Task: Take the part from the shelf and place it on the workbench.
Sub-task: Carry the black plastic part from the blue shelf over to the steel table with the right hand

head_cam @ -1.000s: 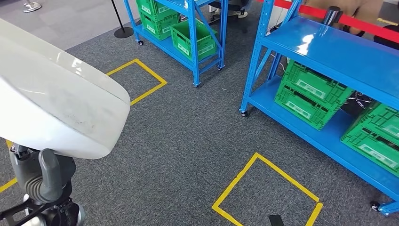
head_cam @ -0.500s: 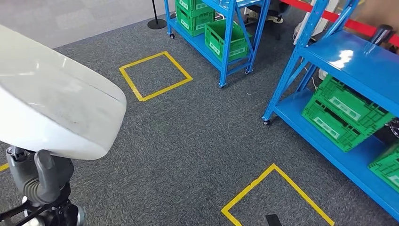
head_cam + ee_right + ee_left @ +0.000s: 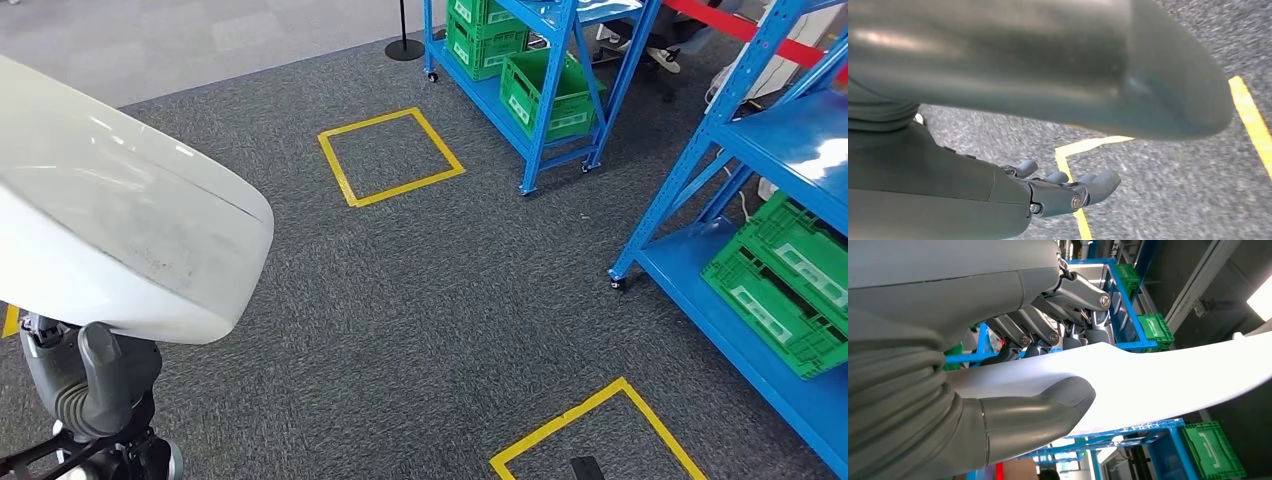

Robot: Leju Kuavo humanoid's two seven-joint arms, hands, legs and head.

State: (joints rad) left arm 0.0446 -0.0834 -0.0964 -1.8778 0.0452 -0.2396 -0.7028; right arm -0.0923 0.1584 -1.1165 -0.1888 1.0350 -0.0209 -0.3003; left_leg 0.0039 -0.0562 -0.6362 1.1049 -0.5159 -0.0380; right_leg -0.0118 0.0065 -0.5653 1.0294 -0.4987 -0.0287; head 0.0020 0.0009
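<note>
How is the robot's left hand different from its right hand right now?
The left hand grips the big white part, thumb on one side and fingers on the other; the right hand holds nothing. The left hand is raised, with blue shelves behind it; the right hand hangs over the grey carpet and yellow tape, fingers loosely curled. Both are grey with darker fingers.

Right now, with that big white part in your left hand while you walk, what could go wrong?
The white part is large and held by the left hand near one end, thumb under and fingers over; it could tilt or slip as you step. It also blocks much of the head view, hiding the floor on your left. The blue shelf stands close on the right; a turn could clip its post.
</note>
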